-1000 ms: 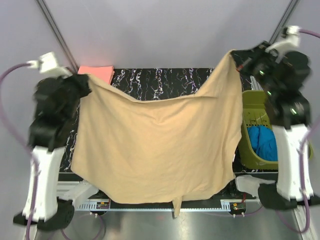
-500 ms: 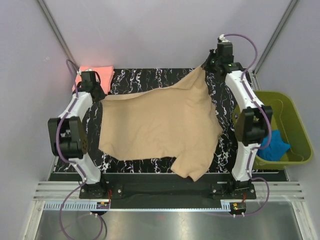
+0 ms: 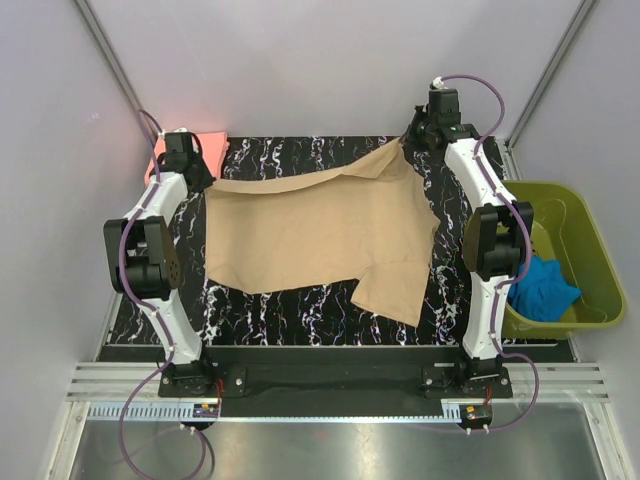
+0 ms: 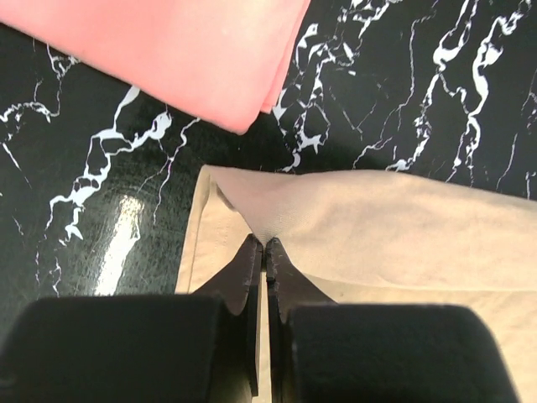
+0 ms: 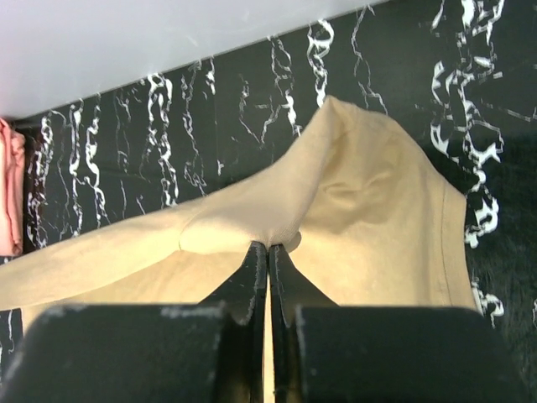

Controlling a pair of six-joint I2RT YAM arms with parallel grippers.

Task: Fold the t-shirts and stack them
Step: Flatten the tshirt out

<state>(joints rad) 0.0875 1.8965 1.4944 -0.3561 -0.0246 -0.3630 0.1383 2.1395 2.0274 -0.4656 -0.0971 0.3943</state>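
The tan-beige t-shirt (image 3: pixel 310 225) lies spread on the black marbled table, one sleeve hanging toward the front right. My left gripper (image 3: pixel 205 181) is shut on its far left corner; in the left wrist view (image 4: pixel 265 243) the jaws pinch the cloth (image 4: pixel 369 227). My right gripper (image 3: pixel 408 137) is shut on its far right corner; in the right wrist view (image 5: pixel 268 246) the jaws pinch the tan cloth (image 5: pixel 369 227). The salmon-pink t-shirt (image 3: pixel 205 145) lies folded at the far left corner and also shows in the left wrist view (image 4: pixel 185 50).
An olive-green basket (image 3: pixel 585 235) stands off the table's right side with a blue cloth (image 3: pixel 545 285) in it. A grey back wall runs behind the table (image 3: pixel 290 310). Metal rails cross the near edge.
Both arms have lowered from holding the tan shirt high and stretched, carrying it to the back of the table. The shirt now lies flatter on the table.
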